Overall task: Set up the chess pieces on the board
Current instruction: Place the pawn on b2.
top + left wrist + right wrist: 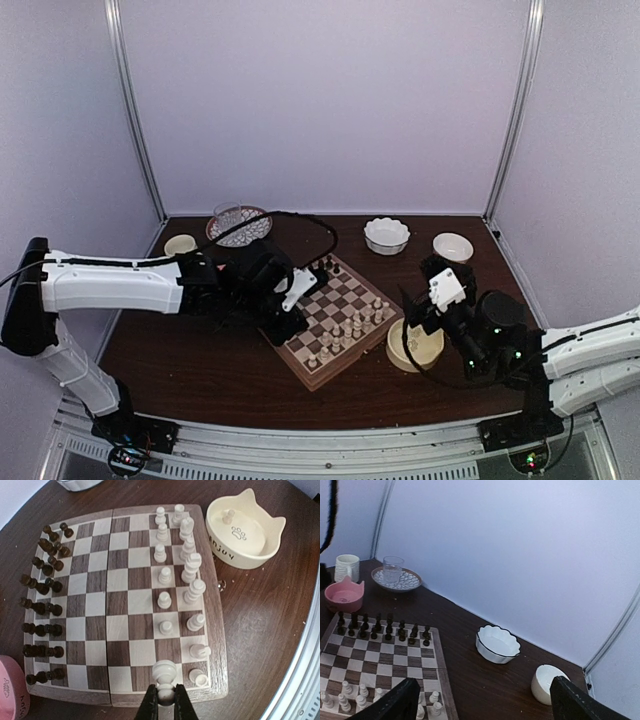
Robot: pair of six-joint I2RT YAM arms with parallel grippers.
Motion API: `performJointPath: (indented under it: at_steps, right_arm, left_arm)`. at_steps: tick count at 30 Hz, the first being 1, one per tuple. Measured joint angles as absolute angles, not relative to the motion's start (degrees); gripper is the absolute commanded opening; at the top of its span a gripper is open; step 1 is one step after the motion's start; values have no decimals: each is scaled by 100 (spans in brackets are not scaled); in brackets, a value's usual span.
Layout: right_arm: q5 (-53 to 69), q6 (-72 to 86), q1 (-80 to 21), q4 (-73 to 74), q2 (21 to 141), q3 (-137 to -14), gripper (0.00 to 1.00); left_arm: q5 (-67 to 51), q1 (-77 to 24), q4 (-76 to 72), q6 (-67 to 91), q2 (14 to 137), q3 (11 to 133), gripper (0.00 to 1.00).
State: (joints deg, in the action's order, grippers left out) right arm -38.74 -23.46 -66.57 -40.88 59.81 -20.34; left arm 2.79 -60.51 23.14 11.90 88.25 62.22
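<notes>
The board [335,320] sits cornerwise on the table [200,350], its middle ranks bare between dark pieces [42,605] along one edge and the cream chess pieces [165,575] in two rows along the edge beside the cat-eared bowl [245,530]. The right gripper [485,682] hangs spread wide and empty off that side, while the left gripper [163,702] pinches a cream pawn [164,671] above the board's rim, at the pawn row's end.

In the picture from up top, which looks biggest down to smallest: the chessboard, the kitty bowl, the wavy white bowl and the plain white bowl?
1. chessboard
2. kitty bowl, though it sits nearer the camera
3. wavy white bowl
4. plain white bowl, almost the same as the wavy one
</notes>
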Motion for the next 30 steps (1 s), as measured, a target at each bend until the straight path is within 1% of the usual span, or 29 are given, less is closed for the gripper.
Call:
performJointPath:
  at_steps: [4, 9, 18, 30]
  right_arm:
    - [-4125, -954, -6082, -2869, 5511, -2571, 98]
    - [-4156, -93, -5782, -2152, 4904, -2620, 98]
    - [-4185, 292, -5758, -1673, 4703, -2617, 99]
    - [-4178, 344, -5745, -1605, 4713, -2598, 99]
  left_arm:
    - [263, -6051, 2851, 1194, 9000, 6532, 0]
    - [163, -6051, 3208, 1210, 9279, 6930, 0]
    - [-25, -6051, 3981, 1343, 10429, 7931, 0]
    - [119, -6051, 5308, 1450, 11203, 9115, 0]
